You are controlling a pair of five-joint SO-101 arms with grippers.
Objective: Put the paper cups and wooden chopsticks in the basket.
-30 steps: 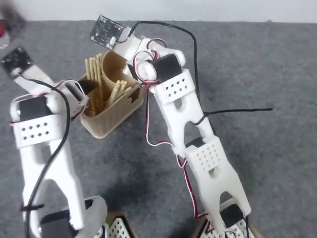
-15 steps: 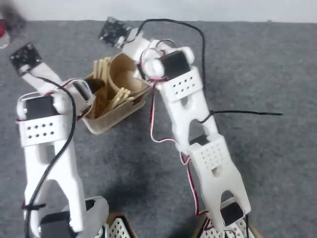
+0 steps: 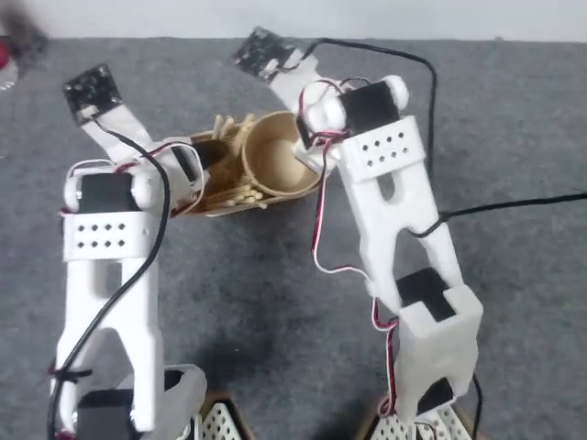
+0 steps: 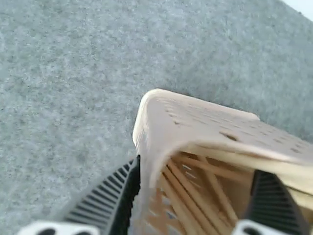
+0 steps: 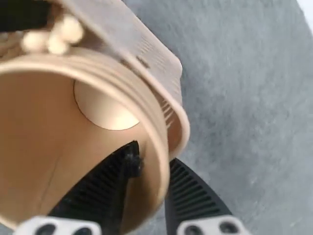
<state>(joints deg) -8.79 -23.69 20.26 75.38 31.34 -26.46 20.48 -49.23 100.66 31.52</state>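
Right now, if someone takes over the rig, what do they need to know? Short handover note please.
Left gripper: at the basket, by its end wall; grip unclear.
Right gripper: shut on the rim of the cup, one finger inside, one outside.
Things: the cup sits in the basket, with the chopsticks beside it inside. The basket is tilted over the grey table.
Done: cup and chopsticks are in the basket.
Left: probably just level the basket, release the cup and back both arms off.
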